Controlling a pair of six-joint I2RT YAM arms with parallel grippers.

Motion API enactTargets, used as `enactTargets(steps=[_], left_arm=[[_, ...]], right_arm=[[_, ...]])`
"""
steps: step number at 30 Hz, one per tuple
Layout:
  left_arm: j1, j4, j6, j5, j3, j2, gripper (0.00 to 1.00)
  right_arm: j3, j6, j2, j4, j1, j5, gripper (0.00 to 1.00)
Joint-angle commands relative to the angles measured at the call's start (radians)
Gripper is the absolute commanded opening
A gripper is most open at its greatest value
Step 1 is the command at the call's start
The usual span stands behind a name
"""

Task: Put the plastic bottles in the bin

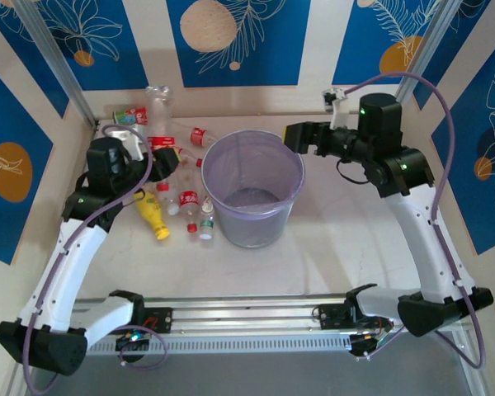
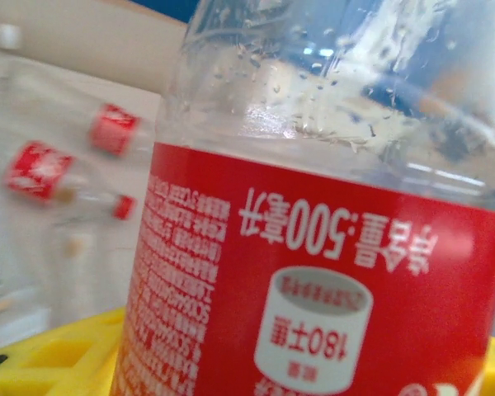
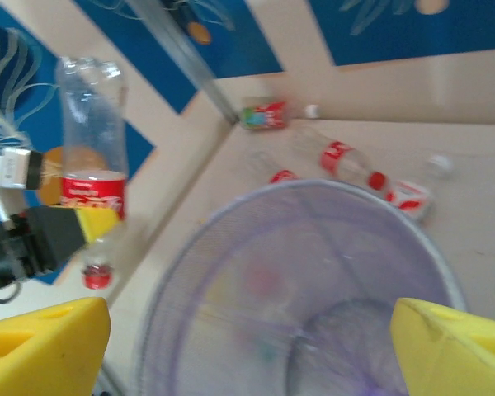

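My left gripper is shut on a clear plastic bottle with a red label. The bottle hangs cap-down above the table, left of the bin, with yellow pads on its label. The pale-purple bin stands mid-table. My right gripper hovers open over the bin's right rim, nothing between its yellow fingers. More bottles lie left of the bin: a red-and-green one, a red-labelled one, and a small green-capped one.
A yellow bottle lies by the left arm among the loose bottles. Blue patterned walls and an aluminium post close in the back corner. A metal rail runs along the near edge.
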State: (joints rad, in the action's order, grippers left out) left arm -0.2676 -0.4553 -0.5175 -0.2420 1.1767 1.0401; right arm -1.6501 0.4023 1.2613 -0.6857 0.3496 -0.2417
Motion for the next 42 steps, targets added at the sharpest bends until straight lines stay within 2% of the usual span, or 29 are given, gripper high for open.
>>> enactTargets(steps=[1, 5, 9, 20, 24, 26, 29, 35, 42], left_arm=[[-0.113, 0.046, 0.025, -0.068, 0.072, 0.032, 0.36], [-0.231, 0.063, 0.045, -0.096, 0.132, 0.097, 0.35], [-0.3, 0.07, 0.057, -0.114, 0.166, 0.144, 0.35], [-0.348, 0.107, 0.06, -0.137, 0.174, 0.168, 0.31], [-0.348, 0.107, 0.054, -0.107, 0.175, 0.177, 0.33], [-0.349, 0.112, 0.054, -0.092, 0.17, 0.174, 0.37], [-0.349, 0.12, 0.055, -0.071, 0.162, 0.166, 0.51], [-0.343, 0.123, 0.065, -0.057, 0.133, 0.112, 0.98], [-0.289, 0.026, 0.07, -0.021, 0.067, -0.024, 1.0]], right_arm=[[-0.067, 0.042, 0.077, 0.063, 0.072, -0.092, 0.87], [-0.149, 0.076, 0.183, 0.115, 0.161, -0.164, 0.86], [-0.215, 0.101, 0.271, 0.165, 0.226, -0.218, 0.86], [-0.28, 0.154, 0.391, 0.203, 0.238, -0.209, 0.83], [-0.288, 0.144, 0.394, 0.188, 0.24, -0.213, 0.69], [-0.287, 0.137, 0.387, 0.184, 0.236, -0.204, 0.63], [-0.295, 0.129, 0.384, 0.181, 0.228, -0.201, 0.58], [-0.328, 0.106, 0.39, 0.196, 0.199, -0.201, 0.54], [-0.442, 0.054, 0.405, 0.147, 0.117, -0.18, 0.52]])
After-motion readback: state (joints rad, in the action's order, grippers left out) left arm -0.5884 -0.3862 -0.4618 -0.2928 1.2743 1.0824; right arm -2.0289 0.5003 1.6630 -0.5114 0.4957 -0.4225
